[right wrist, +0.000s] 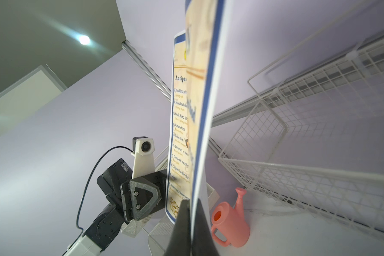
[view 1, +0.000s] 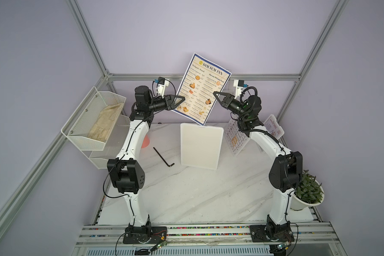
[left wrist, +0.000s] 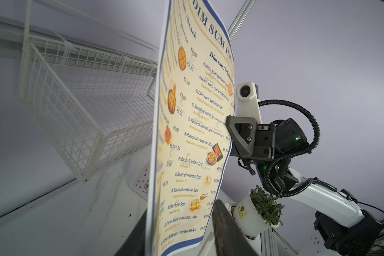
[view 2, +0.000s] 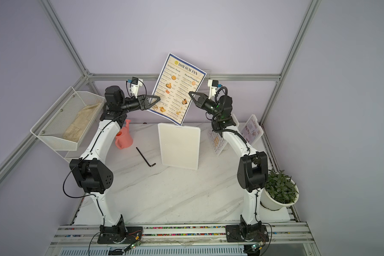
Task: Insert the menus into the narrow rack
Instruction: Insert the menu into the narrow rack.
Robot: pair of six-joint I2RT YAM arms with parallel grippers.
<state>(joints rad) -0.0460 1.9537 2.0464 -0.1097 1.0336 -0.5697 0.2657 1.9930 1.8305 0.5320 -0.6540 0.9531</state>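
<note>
Big menu: dark-bordered "DIM SUM INN" paper sheet [view 1: 203, 88], up in the air and tilted, over the back of the white marble table [view 1: 186, 195], between the two arms.
Right gripper [view 1: 214, 94]: squeezed tight on the sheet's right edge.
Left gripper [view 1: 183, 99]: jaws a little apart, one on each side of the sheet's lower left edge.
Rack: white wire rack [left wrist: 75, 115], by the wall, past the held sheet.
Other menus: white table sheet edged with coloured dots [view 1: 233, 141] and small food-photo card [view 1: 273, 128], leaning at the back right, beside the right arm.
Also on table: flat white board [view 1: 200, 146], black bent hex key [view 1: 163, 156], pink watering can [view 2: 123, 138].
</note>
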